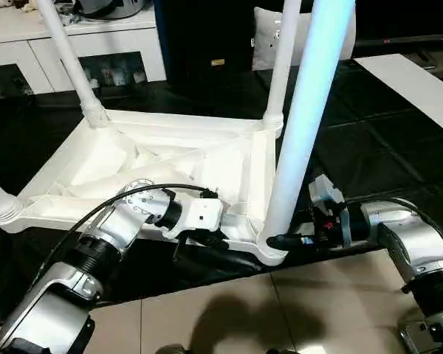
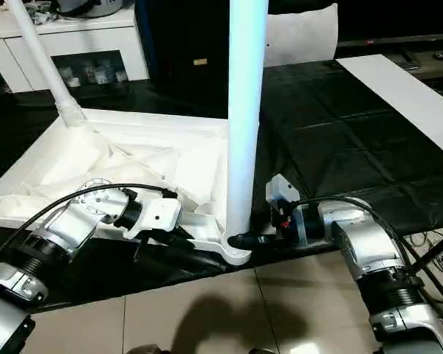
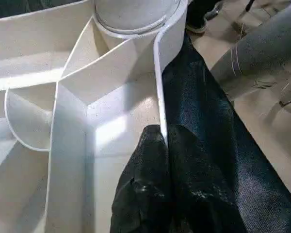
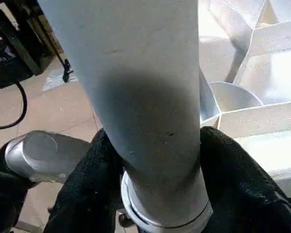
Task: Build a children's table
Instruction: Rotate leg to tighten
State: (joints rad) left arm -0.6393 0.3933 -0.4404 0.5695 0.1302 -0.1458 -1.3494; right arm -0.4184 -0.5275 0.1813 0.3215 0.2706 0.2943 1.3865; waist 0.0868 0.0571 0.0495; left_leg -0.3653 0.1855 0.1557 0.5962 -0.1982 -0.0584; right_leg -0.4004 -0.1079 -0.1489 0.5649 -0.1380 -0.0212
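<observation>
The right gripper (image 4: 153,194) clamps the leg (image 4: 136,97) just above its socket; the left gripper (image 3: 160,189) pinches the tabletop's rim (image 3: 160,87).

Black fingers (image 3: 150,194) pinch the white table top's (image 3: 72,145) thin rim beside black cloth (image 3: 218,145).

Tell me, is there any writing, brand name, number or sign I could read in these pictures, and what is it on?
No readable text anywhere.
Table top: plain white plastic, no markings.
Legs: plain white, nothing printed.
Left gripper and right gripper: black fingers, no lettering.
Small yellowish tag on the dark cabinet behind: too small to read.
Items on the white shelf: too blurred to read.
</observation>
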